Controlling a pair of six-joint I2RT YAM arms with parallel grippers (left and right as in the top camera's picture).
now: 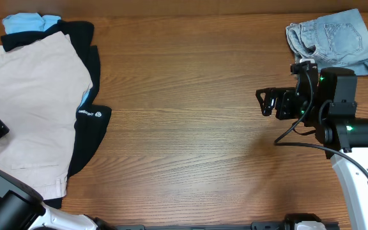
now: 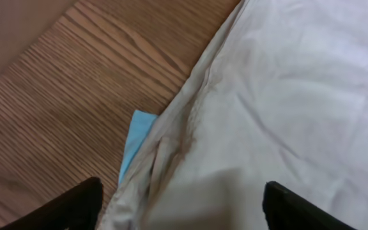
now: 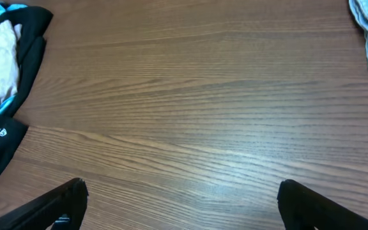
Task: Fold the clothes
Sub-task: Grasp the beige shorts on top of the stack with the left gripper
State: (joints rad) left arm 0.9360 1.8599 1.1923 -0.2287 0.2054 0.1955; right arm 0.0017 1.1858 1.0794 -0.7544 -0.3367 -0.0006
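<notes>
1. The wooden table [image 1: 190, 96] fills the overhead view, and its broad middle stretch lies between the two groups of clothes.
2. The beige shorts [image 1: 34, 108] lie flat at the table's left end, on top of the other garments there. They run from near the far edge down to the near-left corner.
3. A black garment [image 1: 88, 137] sits under the beige shorts. It shows along their far and right sides and spreads out toward the table's middle.
4. The right arm [image 1: 350, 137] comes in from the near-right corner and is bent, so its wrist points left over bare wood.
5. A pair of light-blue denim shorts [image 1: 334, 39] lies crumpled at the far-right corner, just beyond the right arm and well apart from the left pile.
6. The left arm [image 1: 5, 207] enters at the near-left corner, beside the lower end of the beige shorts.
7. A light-blue piece [image 1: 24, 23] pokes out at the far-left corner, above the black garment. A sliver of the same blue shows at the beige shorts' edge in the left wrist view [image 2: 133, 137].
8. The right gripper [image 1: 265, 102] hangs over bare table with its fingers spread wide and nothing between them.
9. The left gripper [image 2: 184, 204] is over the hem of the beige shorts, also spread wide. I cannot tell whether it touches the cloth.
10. A small white logo [image 1: 89, 113] marks the black garment, right of the beige shorts.
</notes>
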